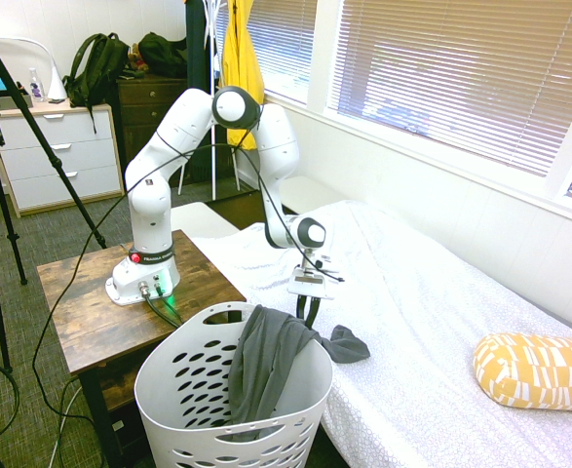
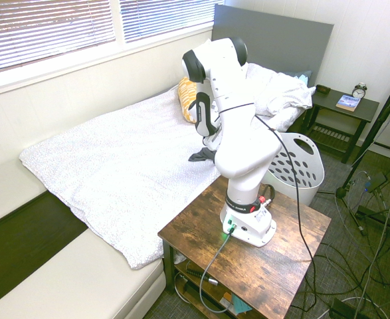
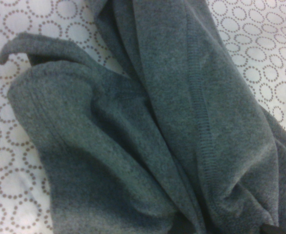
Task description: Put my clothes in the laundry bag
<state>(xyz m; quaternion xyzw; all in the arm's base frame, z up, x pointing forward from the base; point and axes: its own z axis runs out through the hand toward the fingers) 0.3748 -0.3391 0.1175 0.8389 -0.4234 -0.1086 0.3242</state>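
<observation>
Gripper, lower centre, is closing on the grey garment (half-draped over basket rim), likely to finish tucking it in.

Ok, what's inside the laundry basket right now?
Part of the grey garment hangs over the rim into the white laundry basket; its other end lies on the bed. The basket's bottom is hidden.
</observation>
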